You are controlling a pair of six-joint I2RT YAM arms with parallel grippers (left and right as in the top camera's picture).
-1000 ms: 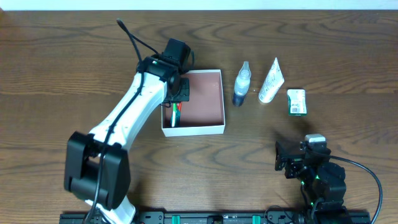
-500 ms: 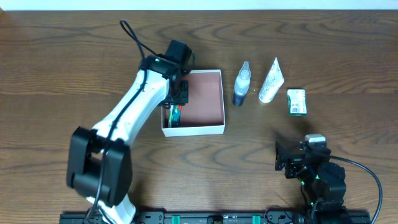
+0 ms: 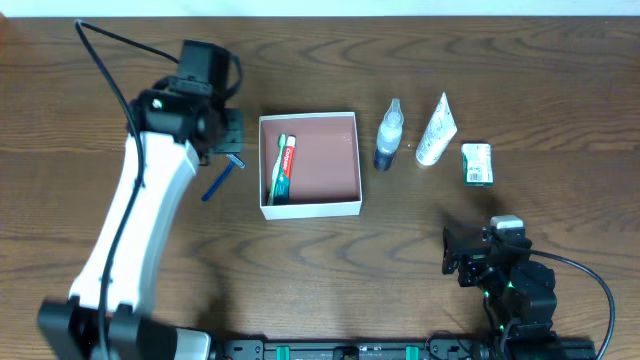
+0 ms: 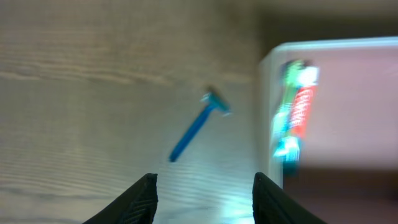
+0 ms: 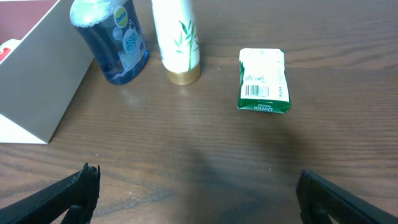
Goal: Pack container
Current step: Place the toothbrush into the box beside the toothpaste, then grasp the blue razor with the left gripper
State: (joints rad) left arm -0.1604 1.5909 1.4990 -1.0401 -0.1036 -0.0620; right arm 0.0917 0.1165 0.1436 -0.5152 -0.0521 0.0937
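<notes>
The container [image 3: 310, 208] is a shallow white-walled box with a pinkish-brown inside, at the table's middle. A red, green and white toothpaste tube [image 3: 283, 170] lies along its left wall; it also shows blurred in the left wrist view [image 4: 295, 112]. A blue razor [image 3: 221, 178] lies on the table just left of the box. My left gripper [image 3: 233, 143] is open and empty, above the table by the razor [image 4: 198, 124], left of the box wall [image 4: 267, 106]. My right gripper [image 3: 455, 262] is open and empty, low at the front right.
A blue bottle [image 3: 388, 135], a white tube [image 3: 436, 130] and a green-and-white packet [image 3: 477, 163] stand right of the container. The right wrist view shows the bottle [image 5: 115, 37], tube [image 5: 177, 37], packet [image 5: 264, 81] and container wall [image 5: 37, 87].
My left arm has swung left out of the container, leaving the toothpaste tube lying inside. The blue razor now shows on the table. The right arm has not moved.
</notes>
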